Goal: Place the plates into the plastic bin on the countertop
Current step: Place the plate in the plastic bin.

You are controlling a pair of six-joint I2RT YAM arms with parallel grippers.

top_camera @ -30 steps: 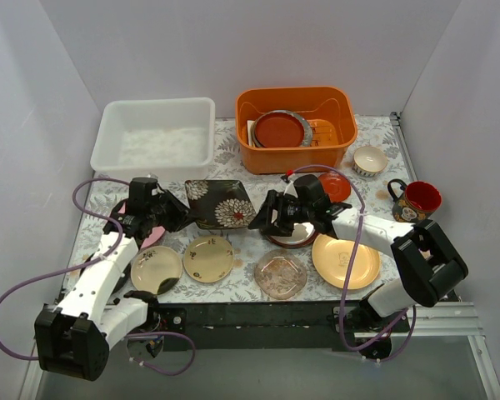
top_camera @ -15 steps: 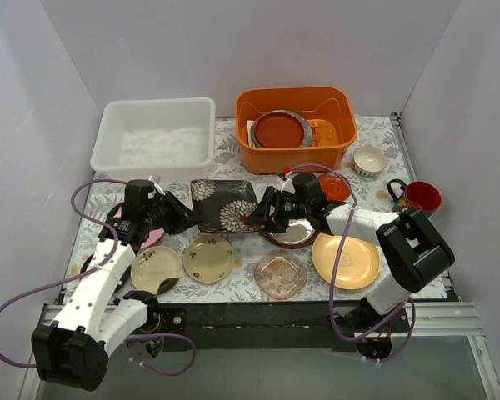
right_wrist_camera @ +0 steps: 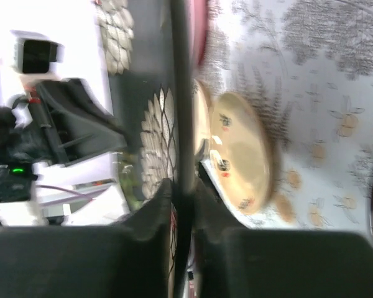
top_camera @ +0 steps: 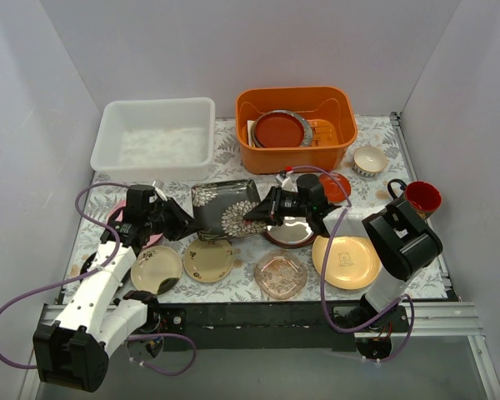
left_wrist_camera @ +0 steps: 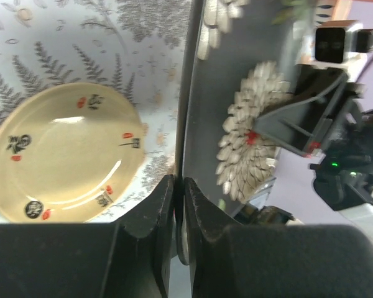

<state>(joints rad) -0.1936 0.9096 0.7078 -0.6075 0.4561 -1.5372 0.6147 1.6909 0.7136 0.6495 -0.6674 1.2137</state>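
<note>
Black square floral plate (top_camera: pixel 225 206) was the one in play, and it was pinched from both sides at once. My left claw (top_camera: pixel 183 223) was clamped down on its left edge. In the left wrist view the rim ran edge-on straight between my fingers (left_wrist_camera: pixel 146 239), with no gap either side. My right claw (top_camera: pixel 255 212) was doing the same on the opposite edge, jaws pressed tight onto the rim.

The plate looked lifted off the pale grey fern-printed countertop (top_camera: pixel 242 287) and tilted, with its white flower pattern facing up toward the top camera. It hung between my two arms, about mid-table.

The white translucent plastic bin (top_camera: pixel 154 137) sat at the back left, just beyond the plate's far edge. The orange plastic tub (top_camera: pixel 296 154) was next to it on the right, with dishes inside.

Down on the countertop below the plate was a cream round plate (top_camera: pixel 208 259) with small dark and red marks. A second cream one (top_camera: pixel 157 268) lay to its left. A clear pink scalloped glass plate (top_camera: pixel 281 274) and a gold round plate (top_camera: pixel 346 261) lay to the right, along the near edge.
</note>
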